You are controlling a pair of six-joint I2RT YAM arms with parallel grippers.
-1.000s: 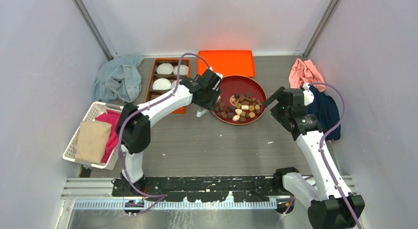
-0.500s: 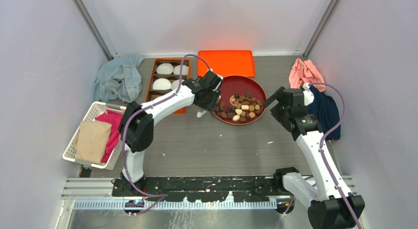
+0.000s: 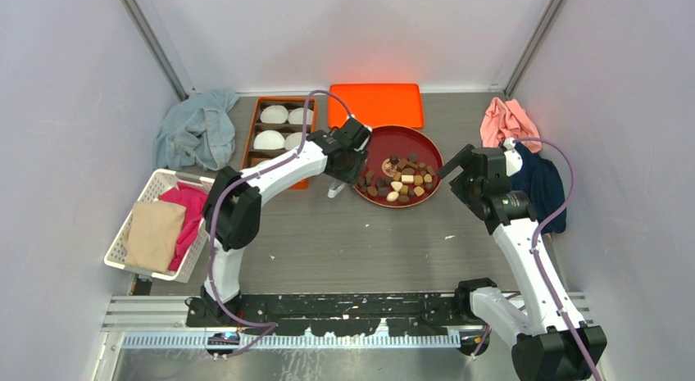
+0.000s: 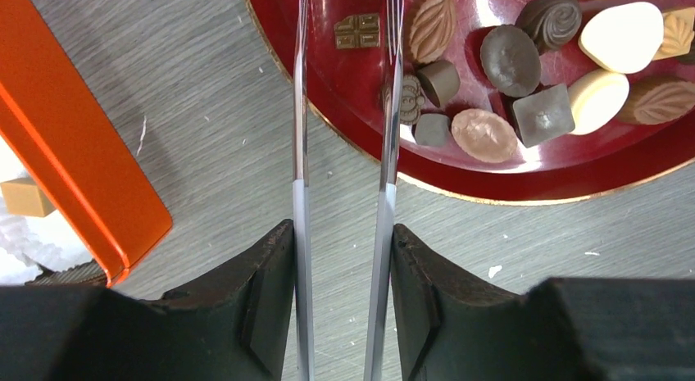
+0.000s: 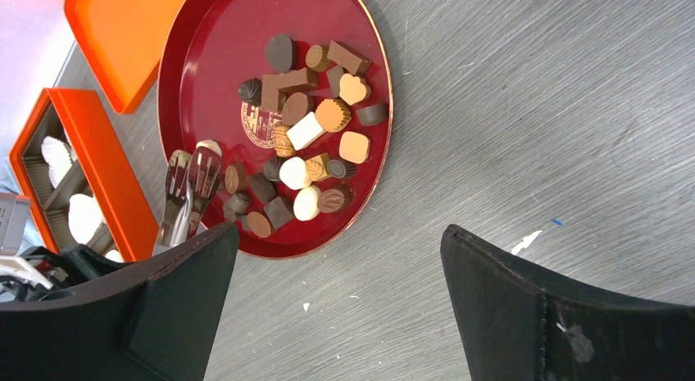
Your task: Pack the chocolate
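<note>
Top external view, far left: a white basket (image 3: 123,233) holds pink and tan fabric, with a blue cloth (image 3: 197,135) bunched above it.
Orange box (image 3: 247,143): upper left of centre, with white paper cups (image 3: 273,115) in its compartments.
My left gripper (image 4: 342,250): pinched narrow on the tongs (image 4: 300,135). Their two thin metal blades run straight up the middle of the left wrist view and cross the tray's near-left rim.
Orange lid (image 3: 377,105): lies flat at top centre, just above the tray.
Red tray (image 3: 393,139): round with a gold edge, at the centre of the frame, just right of my left gripper.
Chocolate (image 5: 303,131): dark, tan and cream pieces lie loose on the tray, mostly in its lower half. The tong tips sit at the left end of the pile.
Writing: a gold emblem (image 5: 258,123) is printed at the tray's centre, partly covered and too small to read.
My right gripper (image 5: 338,233): fingers spread wide with nothing between them, over the grey table (image 3: 369,242) right of the tray.
Far right: a pink cloth (image 3: 508,123) lies above a dark blue cloth (image 3: 541,184).
</note>
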